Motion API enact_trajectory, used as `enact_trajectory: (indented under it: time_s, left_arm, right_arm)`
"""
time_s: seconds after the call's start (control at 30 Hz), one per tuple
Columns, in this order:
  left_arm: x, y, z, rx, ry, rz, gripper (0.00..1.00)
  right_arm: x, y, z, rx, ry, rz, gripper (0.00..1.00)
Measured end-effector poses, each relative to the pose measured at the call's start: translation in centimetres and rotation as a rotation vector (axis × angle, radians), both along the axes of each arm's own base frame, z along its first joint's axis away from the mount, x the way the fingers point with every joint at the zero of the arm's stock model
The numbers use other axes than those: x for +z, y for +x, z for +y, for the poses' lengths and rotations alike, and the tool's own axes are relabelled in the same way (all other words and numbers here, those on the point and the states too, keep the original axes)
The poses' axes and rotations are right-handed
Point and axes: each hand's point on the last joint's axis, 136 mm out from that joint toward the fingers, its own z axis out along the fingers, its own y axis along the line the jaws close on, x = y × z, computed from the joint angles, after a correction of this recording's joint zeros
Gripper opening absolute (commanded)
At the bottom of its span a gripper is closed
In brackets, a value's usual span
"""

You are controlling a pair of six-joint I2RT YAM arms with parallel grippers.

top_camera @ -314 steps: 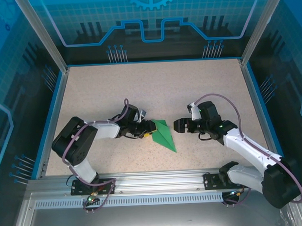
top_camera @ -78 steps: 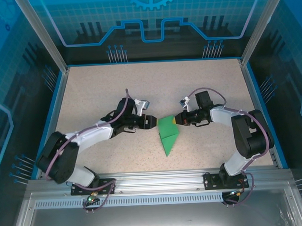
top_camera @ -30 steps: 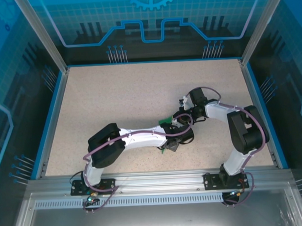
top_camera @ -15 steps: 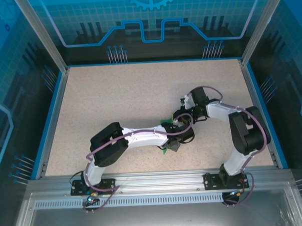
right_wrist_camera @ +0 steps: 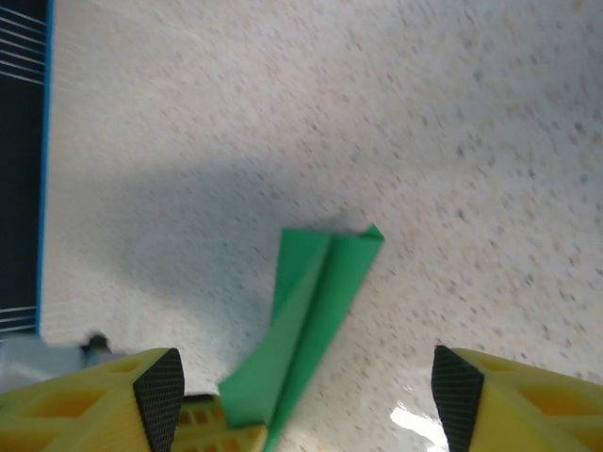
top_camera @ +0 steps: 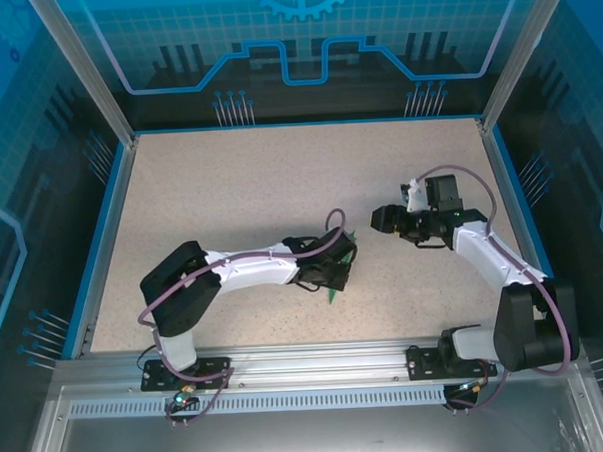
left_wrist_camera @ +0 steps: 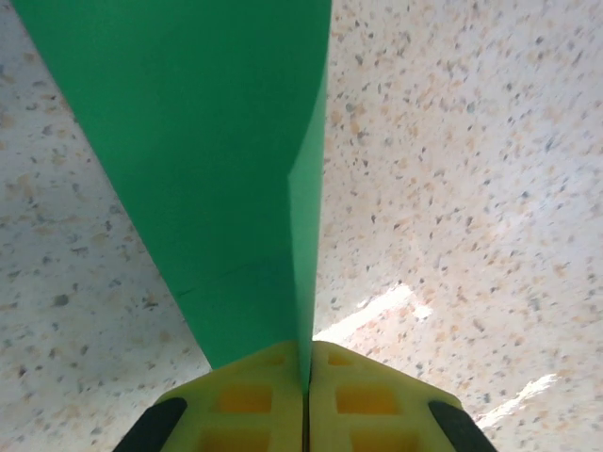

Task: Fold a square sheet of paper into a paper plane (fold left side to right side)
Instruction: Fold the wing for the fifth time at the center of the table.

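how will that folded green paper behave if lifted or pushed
Probably very light: the left gripper pinches one end of the folded green paper dart. Likely stiff along its creases, since it juts out straight; thin, so easily crumpled.

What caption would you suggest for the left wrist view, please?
Left gripper shut on the folded green paper, speckled table behind.

Robot lab cell: speckled tabletop (top_camera: 280,187) inside aluminium framing (top_camera: 85,70) and blue circuit-patterned panels (top_camera: 304,46).
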Motion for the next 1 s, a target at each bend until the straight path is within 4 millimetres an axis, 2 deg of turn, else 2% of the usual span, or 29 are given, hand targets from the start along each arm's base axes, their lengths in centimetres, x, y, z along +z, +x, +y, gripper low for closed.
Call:
enact_trajectory:
  time_s: [0.23, 0.37, 0.63, 1.0]
  left_arm:
    - [-1.0, 0.5, -0.3, 0.057, -0.191, 0.101, 0.05]
    - [-0.8, 0.9, -0.8, 0.081, -0.298, 0.137, 0.04]
    - [-0.5, 1.7, -1.0, 0.133, -0.469, 0.182, 0.01]
    - [-2.1, 1.9, -0.8, 0.203, -0.588, 0.255, 0.00]
  right_arm:
    - [-3.7, -2.6, 0.0, 0.011, -0.002, 0.087, 0.71]
    - [-4.3, -3.0, 0.7, 0.037, 0.003, 0.089, 0.70]
    - [-5.5, -3.5, 3.0, 0.102, 0.017, 0.079, 0.62]
    - [-7.5, -3.7, 6.2, 0.158, 0.013, 0.114, 0.58]
